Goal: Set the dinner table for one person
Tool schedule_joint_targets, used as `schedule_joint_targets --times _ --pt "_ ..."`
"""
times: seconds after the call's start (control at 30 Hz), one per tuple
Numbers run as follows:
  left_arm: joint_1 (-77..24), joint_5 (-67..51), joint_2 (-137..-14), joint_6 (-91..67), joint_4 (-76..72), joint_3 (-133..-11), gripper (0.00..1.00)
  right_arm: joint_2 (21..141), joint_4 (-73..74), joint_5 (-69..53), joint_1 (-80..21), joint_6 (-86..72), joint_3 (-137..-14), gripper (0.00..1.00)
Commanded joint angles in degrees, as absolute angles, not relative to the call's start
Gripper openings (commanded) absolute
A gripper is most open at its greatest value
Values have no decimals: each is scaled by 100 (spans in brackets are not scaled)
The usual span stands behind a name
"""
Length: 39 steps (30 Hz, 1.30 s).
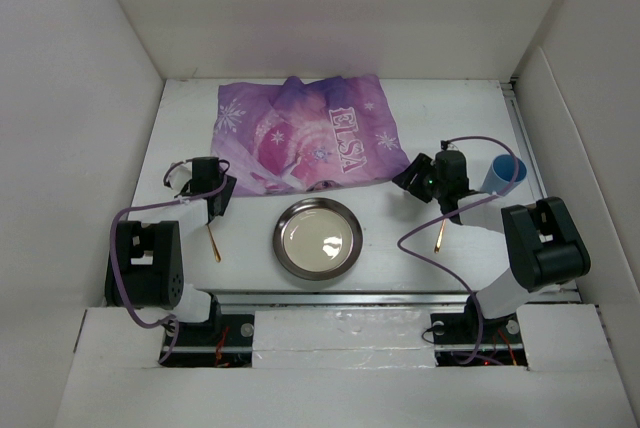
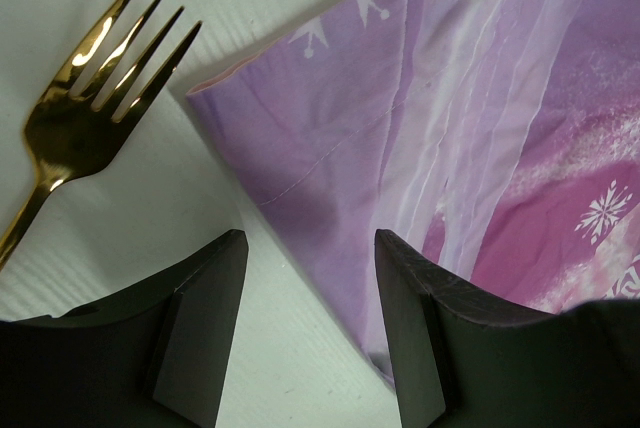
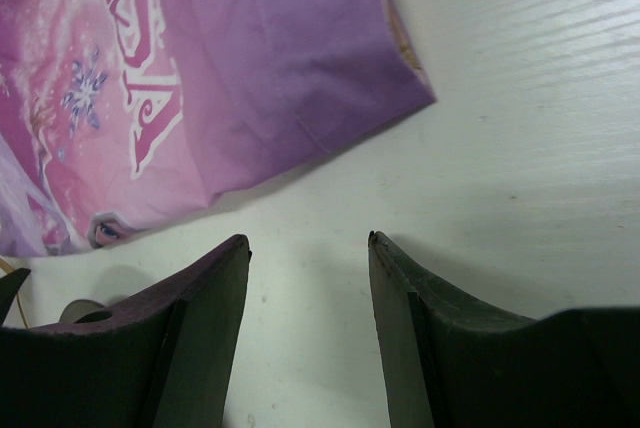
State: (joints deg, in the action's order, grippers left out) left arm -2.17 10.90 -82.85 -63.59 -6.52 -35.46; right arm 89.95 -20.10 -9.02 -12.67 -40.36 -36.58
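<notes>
**White dinner table (image 1: 400, 248), jaws apart**

It spread under everything, steel plate (image 1: 281, 239) at its six o'clock, purple mat (image 1: 310, 133) (crumpled) at twelve. The left gripper (image 2: 310, 238) and right gripper (image 3: 308, 240) hovered at the mat's near corners, fingers spread, empty.

A purple cloth (image 1: 305, 133) lies crumpled at the back. A silver plate (image 1: 318, 238) sits near it, a gold fork (image 1: 214, 244) to its left, a blue cup (image 1: 503, 172) far right.

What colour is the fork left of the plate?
The fork is shiny gold; the left wrist view shows it best.
</notes>
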Motion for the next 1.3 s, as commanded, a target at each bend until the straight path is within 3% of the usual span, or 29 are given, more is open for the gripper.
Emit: schedule_joint_targets --times 0.0,0.07,0.17,0.2,0.27,0.3,0.43,0.7,0.8,0.93,1.0,1.1,1.13,1.23,1.27 --pt "-193 1195 -8507 -6626 -440 -3814 51 9000 -2399 -1010 -1099 -4298 -3665 57" --pt "-193 1160 -8656 -6706 -335 -3911 49 9131 -2443 -1063 -1046 -4403 -3787 57" --pt "-193 1143 -8788 -6724 -185 -4034 38 9394 -2592 -1134 -1046 -4639 -3911 57" --pt "-193 1151 -8815 -6706 -150 -4069 28 9456 -2636 -1151 -1046 -4702 -3981 57" --pt "-193 1160 -8815 -6662 -115 -4078 24 9606 -2689 -1125 -1046 -4824 -4043 57" --pt "-193 1151 -8798 -6636 -123 -4052 14 9641 -2689 -1081 -1046 -4851 -4069 57" --pt "-193 1353 -8710 -6496 -184 -3868 4 9843 -2750 -985 -1046 -5018 -4245 59" --pt "-193 1275 -8763 -6285 -430 -3867 0 10546 -2971 -1090 -1099 -5484 -4605 56" --pt "-193 1265 -8587 -6214 -738 -3709 0 10661 -3164 -1003 -1151 -5598 -4588 45" --pt "-316 1432 -8184 -6047 -809 -3621 0 10626 -2954 -861 -1151 -5581 -4790 10" --pt "-378 1590 -8034 -6029 -791 -3639 0 10565 -2936 -844 -1151 -5520 -4825 5" --pt "-448 1740 -7752 -5959 -835 -3648 0 10266 -2743 -528 -1414 -5327 -4790 9" --pt "-448 1740 -7648 -5959 -878 -3621 0 10222 -2725 -475 -1415 -5265 -4807 28" --pt "-448 1688 -7664 -5968 -1028 -3525 0 10239 -2583 -518 -1468 -5264 -4817 48" --pt "-448 1661 -7681 -6003 -1002 -3516 0 10239 -2671 -640 -1468 -5369 -4729 50"
